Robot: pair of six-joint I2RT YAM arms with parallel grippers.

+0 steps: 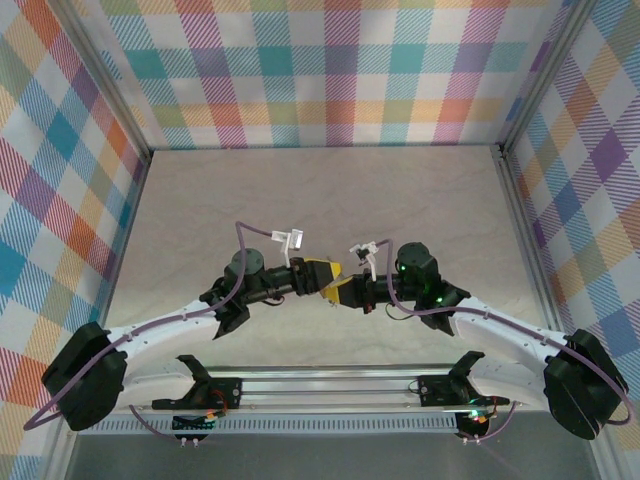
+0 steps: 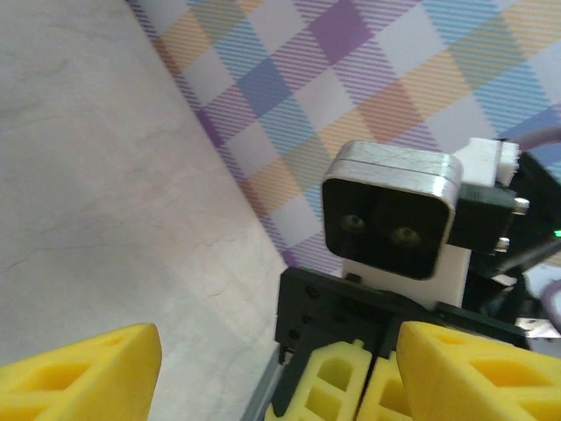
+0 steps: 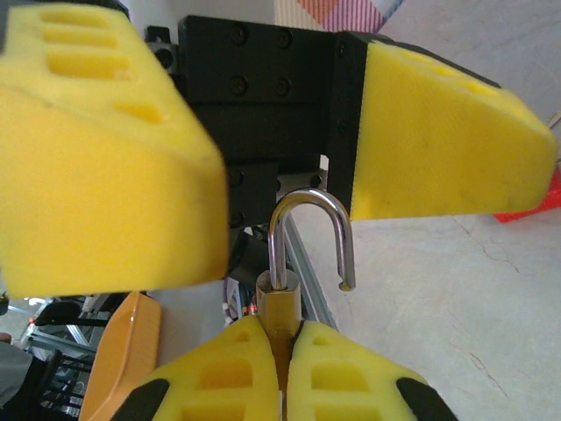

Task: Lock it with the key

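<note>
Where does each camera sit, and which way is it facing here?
Top external: above and behind the bases, looking down on the table; both arms, left gripper facing right gripper.
Left wrist: faces the right arm's wrist camera; own yellow fingers apart at the frame's bottom.
Right wrist: faces the left gripper; own fingers shut on the padlock.
Shared: both wrist views show both grippers.
</note>
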